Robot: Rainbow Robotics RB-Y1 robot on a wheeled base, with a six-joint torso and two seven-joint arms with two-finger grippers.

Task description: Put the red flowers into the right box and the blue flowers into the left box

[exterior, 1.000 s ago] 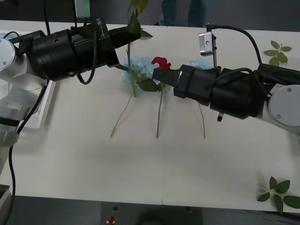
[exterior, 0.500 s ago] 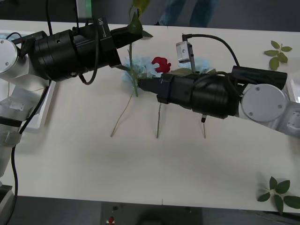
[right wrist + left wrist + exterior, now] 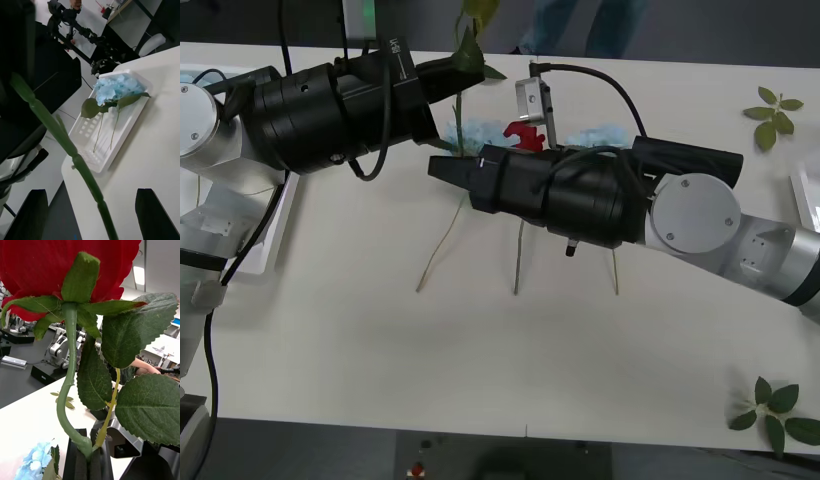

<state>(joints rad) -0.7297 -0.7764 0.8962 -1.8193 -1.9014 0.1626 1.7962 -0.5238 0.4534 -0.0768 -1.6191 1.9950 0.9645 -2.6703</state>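
The left gripper (image 3: 85, 461) is clamped on the stem of a red rose (image 3: 63, 273) — in the left wrist view the black fingers (image 3: 77, 465) press together around the green stem, with the red head at the top of the frame and broad leaves on the right. In the front view this gripper (image 3: 462, 72) sits at upper centre, the held stem (image 3: 460, 120) hanging down from it.

The right gripper (image 3: 442, 168) reaches in from the right to just below that stem, near the middle of the frame. In the right wrist view its fingers (image 3: 32, 212) stand wide apart at the two lower corners, with the green stem (image 3: 60, 137) running diagonally between them and untouched.

On the table (image 3: 510, 360), behind the right arm, lie another red rose (image 3: 521, 134) and pale blue flowers (image 3: 478, 134), their thin stems trailing toward the lower centre.

The left box (image 3: 127, 123) shows at centre right of the right wrist view, with blue flowers (image 3: 114, 88) lying in it — in the front view its rim (image 3: 265, 240) is at the left edge. A strip of the right box (image 3: 806, 190) shows at the right edge.
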